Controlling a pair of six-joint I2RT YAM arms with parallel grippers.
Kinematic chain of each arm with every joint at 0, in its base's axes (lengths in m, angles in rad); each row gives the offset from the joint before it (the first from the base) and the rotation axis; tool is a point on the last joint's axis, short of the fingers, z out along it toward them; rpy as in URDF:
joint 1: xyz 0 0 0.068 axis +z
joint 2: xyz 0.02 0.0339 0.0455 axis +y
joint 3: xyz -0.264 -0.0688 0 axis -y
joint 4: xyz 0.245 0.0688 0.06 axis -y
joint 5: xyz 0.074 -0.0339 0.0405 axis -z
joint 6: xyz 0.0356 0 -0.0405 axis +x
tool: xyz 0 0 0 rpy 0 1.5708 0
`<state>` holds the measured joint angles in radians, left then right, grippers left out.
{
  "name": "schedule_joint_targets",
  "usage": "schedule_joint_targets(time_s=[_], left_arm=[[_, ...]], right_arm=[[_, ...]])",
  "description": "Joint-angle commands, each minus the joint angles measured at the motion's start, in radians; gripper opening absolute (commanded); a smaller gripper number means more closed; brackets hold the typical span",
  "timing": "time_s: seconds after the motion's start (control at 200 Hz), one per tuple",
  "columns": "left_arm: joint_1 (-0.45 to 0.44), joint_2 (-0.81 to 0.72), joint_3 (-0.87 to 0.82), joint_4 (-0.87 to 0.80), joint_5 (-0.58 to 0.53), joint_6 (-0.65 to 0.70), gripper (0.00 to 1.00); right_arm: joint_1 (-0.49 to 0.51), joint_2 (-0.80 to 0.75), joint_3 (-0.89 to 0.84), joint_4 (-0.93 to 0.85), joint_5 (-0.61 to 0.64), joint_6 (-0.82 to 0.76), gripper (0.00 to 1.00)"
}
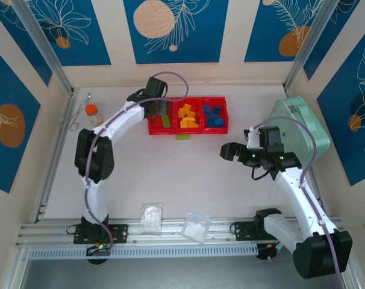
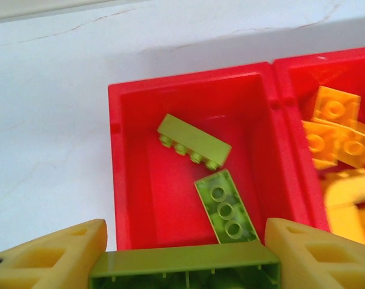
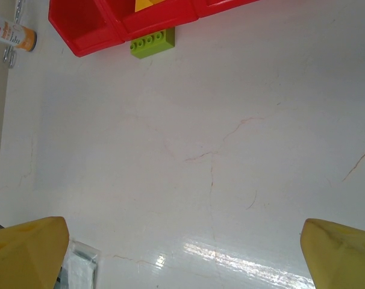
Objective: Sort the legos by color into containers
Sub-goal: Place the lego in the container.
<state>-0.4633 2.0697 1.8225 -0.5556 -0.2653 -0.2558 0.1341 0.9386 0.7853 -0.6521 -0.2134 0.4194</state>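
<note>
left pincer grips a lime lego over the tray's left-end compartment; better centre it above the green legos inside before letting go, clear of the rim.

text: none legible | bottle label: too blurred to read

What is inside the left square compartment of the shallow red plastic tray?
In the left compartment lie a tipped lime green studded brick and a flat lime green brick, studs down. The left gripper, holding a third lime green brick, hides the near edge.
</note>
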Motion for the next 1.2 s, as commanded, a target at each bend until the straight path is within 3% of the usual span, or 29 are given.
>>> schedule_joint_targets(time_s=[0.0, 0.33, 0.795, 1.035, 1.195], left_arm=[[0.013, 0.090, 0.112, -0.096, 0.007, 0.033, 0.54], [0.023, 0.125, 0.123, -0.104, 0.028, 0.019, 0.67], [0.011, -0.163, -0.200, 0.021, 0.095, -0.054, 1.00], [-0.087, -0.303, -0.543, 0.169, 0.099, -0.290, 0.99], [-0.165, -0.253, -0.602, 0.260, 0.097, -0.392, 0.99]], right_arm=[[-0.004, -0.012, 0.034, -0.042, -0.017, -0.014, 0.99], [-0.002, -0.005, 0.040, -0.047, -0.024, -0.016, 0.99], [0.034, 0.065, 0.050, -0.036, -0.009, 0.008, 0.99], [0.101, 0.153, 0.043, 0.043, -0.018, 0.046, 0.99], [0.155, 0.225, 0.069, 0.075, -0.013, 0.039, 0.99]])
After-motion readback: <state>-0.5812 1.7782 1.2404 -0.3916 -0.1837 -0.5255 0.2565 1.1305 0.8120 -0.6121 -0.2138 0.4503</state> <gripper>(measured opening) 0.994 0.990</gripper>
